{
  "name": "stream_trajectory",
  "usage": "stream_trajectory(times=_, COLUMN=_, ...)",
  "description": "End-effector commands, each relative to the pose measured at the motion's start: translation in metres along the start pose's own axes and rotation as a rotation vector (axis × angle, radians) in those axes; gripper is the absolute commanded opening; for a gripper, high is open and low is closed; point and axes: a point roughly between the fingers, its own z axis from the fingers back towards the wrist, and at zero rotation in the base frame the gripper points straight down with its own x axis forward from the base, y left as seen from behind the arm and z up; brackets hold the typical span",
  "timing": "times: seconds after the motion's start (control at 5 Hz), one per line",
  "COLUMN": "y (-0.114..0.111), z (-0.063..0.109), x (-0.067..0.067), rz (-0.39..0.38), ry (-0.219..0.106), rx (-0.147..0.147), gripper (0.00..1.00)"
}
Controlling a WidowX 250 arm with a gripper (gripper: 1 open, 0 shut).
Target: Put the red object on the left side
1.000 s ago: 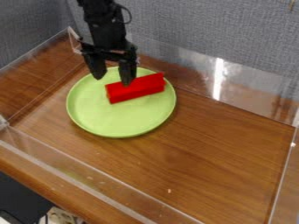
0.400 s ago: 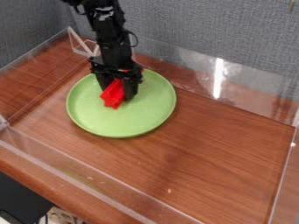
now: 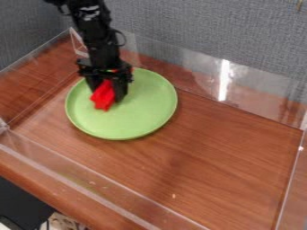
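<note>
The red object [image 3: 104, 97] is a small bright red block on the left part of the lime-green round plate [image 3: 138, 112]. My gripper [image 3: 106, 92] points straight down over it. Its black fingers [image 3: 90, 83] stand on both sides of the block and press against it. The top of the block is hidden behind the gripper's body. The block's lower end is on or just above the plate's surface, and I cannot tell which.
The plate lies on a brown wooden tabletop [image 3: 204, 153] enclosed by low clear plastic walls [image 3: 228, 76]. Bare wood lies to the left of the plate [image 3: 36, 90] and across the right half. A grey fabric wall stands behind.
The gripper came down around the red block and its jaws narrowed onto it. Gripper and block have shifted left together, and the plate has slid slightly left.
</note>
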Motion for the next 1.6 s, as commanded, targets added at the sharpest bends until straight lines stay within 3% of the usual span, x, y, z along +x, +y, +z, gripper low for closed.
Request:
stream_trajectory(times=0.0, y=0.004, z=0.056, x=0.006, rz=0.078, ry=-0.131, rx=0.023, gripper=0.0)
stream_trajectory(times=0.2, y=0.012, z=0.071, x=-0.003, rz=0.071, ry=-0.158, rx=0.01, gripper=0.0)
stream_trajectory(times=0.6, y=0.044, z=0.044, x=-0.015, rz=0.051, ry=-0.105, rx=0.048, gripper=0.0)
stream_trajectory(times=1.0, y=0.05, z=0.022, x=-0.013, rz=-0.005, ry=-0.059, rx=0.057, gripper=0.0)
stream_trajectory(times=1.2, y=0.065, z=0.02, x=-0.002, rz=0.042, ry=-0.056, rx=0.066, gripper=1.0)
stream_trajectory(times=1.4, y=0.072, z=0.018, x=0.005, rz=0.076, ry=-0.054, rx=0.074, gripper=0.0)
